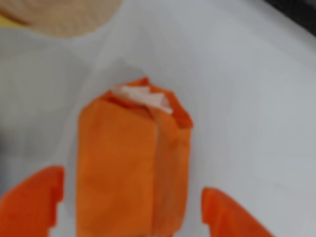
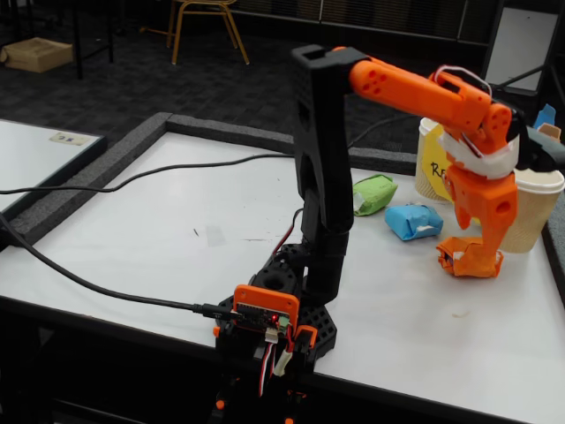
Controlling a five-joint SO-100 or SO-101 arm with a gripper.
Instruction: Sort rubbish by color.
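White tabletop [image 2: 177, 238] is being worked: the orange wad [image 1: 133, 163] (beside the beige cup [image 2: 534, 208]) is being straddled by the spread gripper [image 1: 131, 207]; closing is probably needed next.

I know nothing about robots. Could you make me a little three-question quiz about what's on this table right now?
1. True or false: the orange wad lies between the gripper fingers, in the wrist view.
2. In the fixed view, which wad lies nearest the arm's black upright? A) green wad B) blue wad C) orange wad
3. Fill in: the wads lie on a ____ table.

Key
1. True; an orange finger shows on each side of it, not visibly touching.
2. A; green lies just beside the upright, blue next, orange farthest right.
3. White.
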